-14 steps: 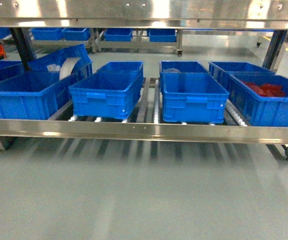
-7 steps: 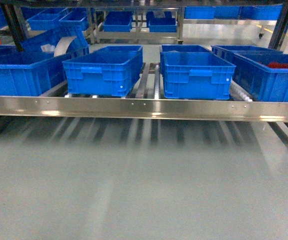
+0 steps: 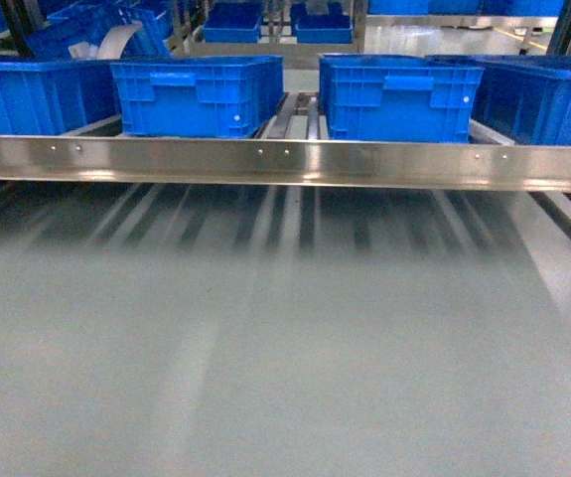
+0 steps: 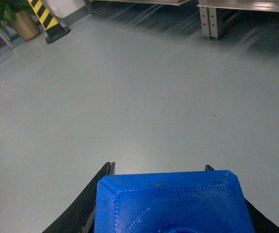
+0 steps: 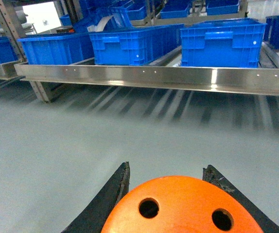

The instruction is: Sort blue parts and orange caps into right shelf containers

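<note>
Facing the steel shelf rail (image 3: 285,162) across bare floor (image 3: 285,348), a blue part (image 4: 173,204) is held clamped in the left gripper (image 4: 171,194) and an orange cap (image 5: 178,206) in the right gripper (image 5: 178,194), both at the bottom edge of their wrist views. The blue crates (image 3: 396,96) are seen ahead, along the top of the frame, the right-hand ones judged nearer the right arm. Open floor is left before the rail.

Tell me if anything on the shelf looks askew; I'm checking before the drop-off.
One oddity: far left, behind the front crates, a blue crate sits tilted with a pale curved strip hanging out. The front row stands square.
</note>
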Robot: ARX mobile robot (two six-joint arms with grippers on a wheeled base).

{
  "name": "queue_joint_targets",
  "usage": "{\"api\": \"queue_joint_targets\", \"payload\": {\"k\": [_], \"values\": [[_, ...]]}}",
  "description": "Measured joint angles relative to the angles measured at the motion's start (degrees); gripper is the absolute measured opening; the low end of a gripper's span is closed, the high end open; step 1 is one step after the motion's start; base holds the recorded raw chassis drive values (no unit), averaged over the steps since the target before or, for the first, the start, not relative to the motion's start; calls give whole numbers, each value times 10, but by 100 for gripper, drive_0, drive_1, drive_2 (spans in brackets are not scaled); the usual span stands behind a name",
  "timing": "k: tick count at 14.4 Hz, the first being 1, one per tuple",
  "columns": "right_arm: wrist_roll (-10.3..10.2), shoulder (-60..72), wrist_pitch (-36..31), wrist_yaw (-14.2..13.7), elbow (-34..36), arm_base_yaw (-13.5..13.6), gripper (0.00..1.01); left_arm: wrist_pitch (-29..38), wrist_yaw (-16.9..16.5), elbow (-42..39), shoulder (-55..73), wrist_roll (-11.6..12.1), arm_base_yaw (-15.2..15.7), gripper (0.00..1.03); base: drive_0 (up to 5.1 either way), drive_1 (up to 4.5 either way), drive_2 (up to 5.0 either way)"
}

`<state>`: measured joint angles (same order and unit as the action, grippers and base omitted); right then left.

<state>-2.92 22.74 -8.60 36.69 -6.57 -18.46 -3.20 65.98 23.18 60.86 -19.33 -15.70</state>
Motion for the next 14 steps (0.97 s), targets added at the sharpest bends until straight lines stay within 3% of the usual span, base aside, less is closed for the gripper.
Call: {"api": "queue_joint_targets", "payload": {"k": [14], "values": [[0, 0, 0, 0, 0, 0, 41, -1, -1, 0, 0, 0, 0, 44, 0, 0, 0]]}}
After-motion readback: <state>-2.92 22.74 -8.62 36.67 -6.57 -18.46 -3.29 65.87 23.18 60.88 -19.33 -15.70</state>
